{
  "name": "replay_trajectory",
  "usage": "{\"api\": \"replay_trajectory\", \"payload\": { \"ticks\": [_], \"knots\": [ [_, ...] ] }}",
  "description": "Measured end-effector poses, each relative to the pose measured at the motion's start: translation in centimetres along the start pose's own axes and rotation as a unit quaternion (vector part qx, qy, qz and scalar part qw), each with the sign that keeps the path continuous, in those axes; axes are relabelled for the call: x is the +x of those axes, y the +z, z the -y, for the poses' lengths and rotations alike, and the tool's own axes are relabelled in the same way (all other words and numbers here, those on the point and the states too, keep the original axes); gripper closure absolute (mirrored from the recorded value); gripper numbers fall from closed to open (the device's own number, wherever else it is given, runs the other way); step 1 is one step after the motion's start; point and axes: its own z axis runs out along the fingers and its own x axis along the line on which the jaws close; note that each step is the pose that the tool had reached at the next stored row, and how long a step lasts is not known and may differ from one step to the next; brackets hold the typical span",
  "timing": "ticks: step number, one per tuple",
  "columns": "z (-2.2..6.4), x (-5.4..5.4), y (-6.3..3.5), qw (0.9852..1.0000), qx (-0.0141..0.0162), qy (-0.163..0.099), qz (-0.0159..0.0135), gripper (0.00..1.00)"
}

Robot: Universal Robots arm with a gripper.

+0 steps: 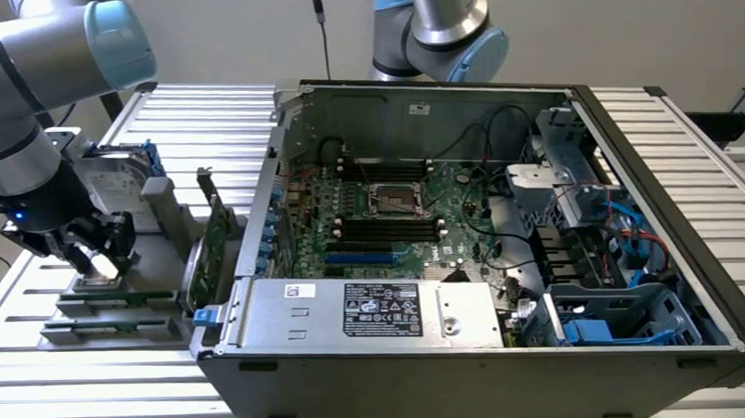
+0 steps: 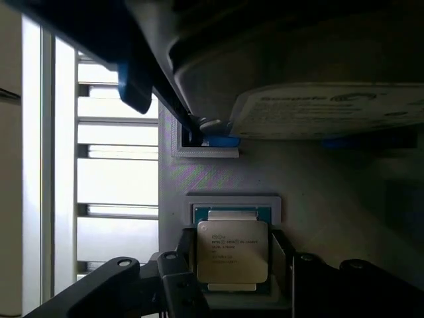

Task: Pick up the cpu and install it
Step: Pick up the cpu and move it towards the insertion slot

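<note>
The cpu (image 2: 232,250), a small square chip with a dull silver lid and printed text, lies in a pale grey holder (image 2: 232,202) on the fixture at the exterior view's left. My gripper (image 2: 232,244) is down over it. One dark finger (image 2: 187,265) presses against one side of the chip and the other finger sits against the opposite side. In the exterior view the gripper (image 1: 98,260) sits low on the fixture, well away from the open computer case. The bare cpu socket (image 1: 394,199) is in the middle of the green motherboard.
A large silver hard drive (image 2: 318,99) with a blue bracket stands right beside the holder. Green upright cards (image 1: 218,238) stand between the fixture and the case wall (image 1: 268,222). Cables, drive bays and a power supply (image 1: 376,311) crowd the case around the socket.
</note>
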Motion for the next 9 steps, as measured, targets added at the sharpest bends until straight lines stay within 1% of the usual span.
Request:
{"api": "replay_trajectory", "payload": {
  "ticks": [5,9],
  "knots": [
    [0.01,0.0,-0.06,1.0,-0.0003,0.0,0.0002,0.45],
    [-0.01,0.0,-0.39,1.0,-0.0002,0.0,-0.0001,0.45]
  ]
}}
